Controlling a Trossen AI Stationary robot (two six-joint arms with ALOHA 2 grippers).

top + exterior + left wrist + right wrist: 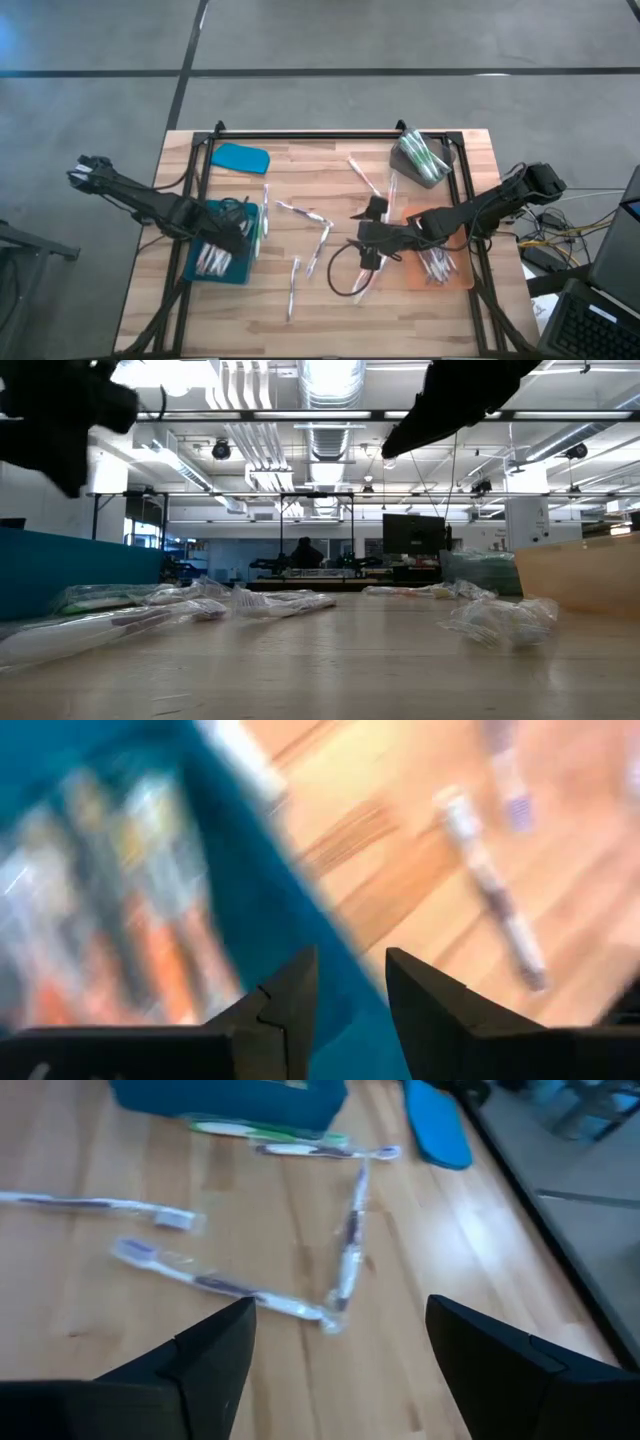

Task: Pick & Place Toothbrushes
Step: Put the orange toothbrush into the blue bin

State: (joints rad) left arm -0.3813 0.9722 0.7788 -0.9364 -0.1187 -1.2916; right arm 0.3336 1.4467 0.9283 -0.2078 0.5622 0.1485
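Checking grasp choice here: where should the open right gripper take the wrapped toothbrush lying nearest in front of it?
Likely mid-handle, from straight above. The toothbrush lies flat on the table, one end touching another wrapped brush. The right gripper would need its fingers across the thin shaft, avoiding where its end meets another brush.

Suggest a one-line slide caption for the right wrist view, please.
Open right hand hovers above wrapped toothbrushes scattered on the wooden table, with the blue tray beyond.

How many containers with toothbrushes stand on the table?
3: a blue tray at the left, an orange tray at the right, a dark bin beyond the orange one. None seems hidden.
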